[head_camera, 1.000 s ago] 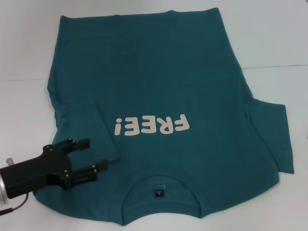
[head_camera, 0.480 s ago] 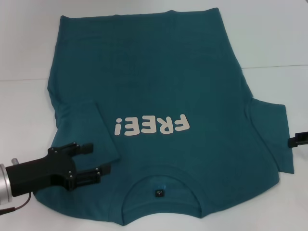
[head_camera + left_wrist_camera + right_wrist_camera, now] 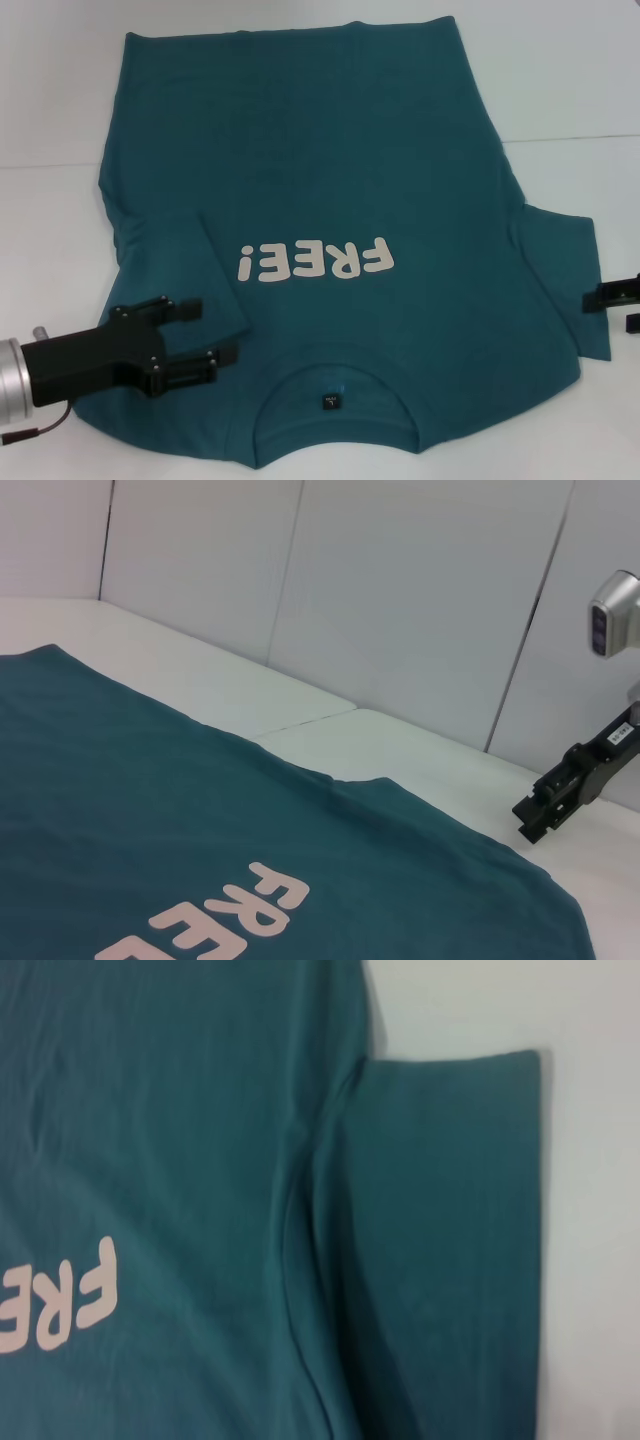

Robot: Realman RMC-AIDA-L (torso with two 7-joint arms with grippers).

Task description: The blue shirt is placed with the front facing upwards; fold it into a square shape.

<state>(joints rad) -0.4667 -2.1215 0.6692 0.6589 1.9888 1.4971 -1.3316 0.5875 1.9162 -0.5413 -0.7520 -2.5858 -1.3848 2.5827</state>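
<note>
Here, in the head view, there is one garment and two grippers. The large dark teal-blue cotton T-shirt (image 3: 340,230) lies flat, front up, on the white table (image 3: 560,90). Its round collar with a small black tag sits at the near edge and its hem at the far edge, so its long axis runs straight away from the robot and the white "FREE!" lettering (image 3: 312,262) reads upside down. One sleeve is already folded in over the chest, just beyond the black left gripper (image 3: 205,335); the other sleeve lies spread out, just inward of the right gripper (image 3: 625,305). The left gripper hangs over the shirt's shoulder beside the collar, its two fingers parted and holding nothing. The right gripper is cut off by the frame edge, and I cannot tell whether its fingers are apart or together.

In the left wrist view, the shirt (image 3: 200,840) fills the lower part, the lettering (image 3: 225,920) cut off at the edge. The right gripper (image 3: 545,815) shows farther off above the table (image 3: 400,750), beyond the shirt's far side; its finger spacing is hard to make out.

In the right wrist view, the shirt's (image 3: 180,1160) spread sleeve lies flat directly below the camera, against the table (image 3: 590,1110). Only "FRE" of the lettering (image 3: 65,1295) shows.
</note>
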